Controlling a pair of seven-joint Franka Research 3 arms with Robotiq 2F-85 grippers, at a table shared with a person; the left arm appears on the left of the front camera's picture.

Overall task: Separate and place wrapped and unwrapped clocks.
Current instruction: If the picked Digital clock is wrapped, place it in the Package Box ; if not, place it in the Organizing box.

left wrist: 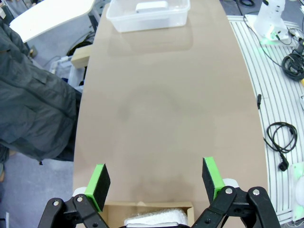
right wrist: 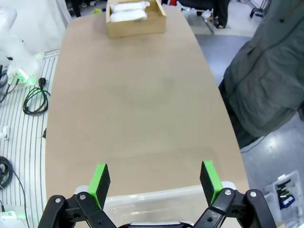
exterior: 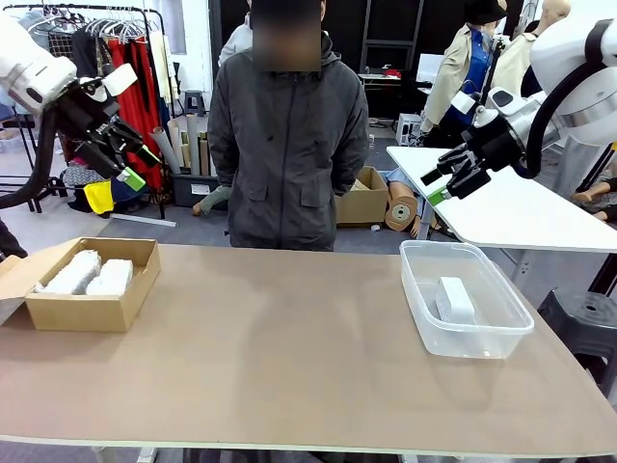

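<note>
- Bare brown counter is seen nearest in the front view; two wrapped clocks are lodged in the cardboard box at its left, the unwrapped clock in the clear tub at its right
- Both claws are held high above the counter, left claw and right claw, nothing gripped
- Left wrist view: claw spread wide above the box
- Right wrist view: claw spread wide above the tub
</note>
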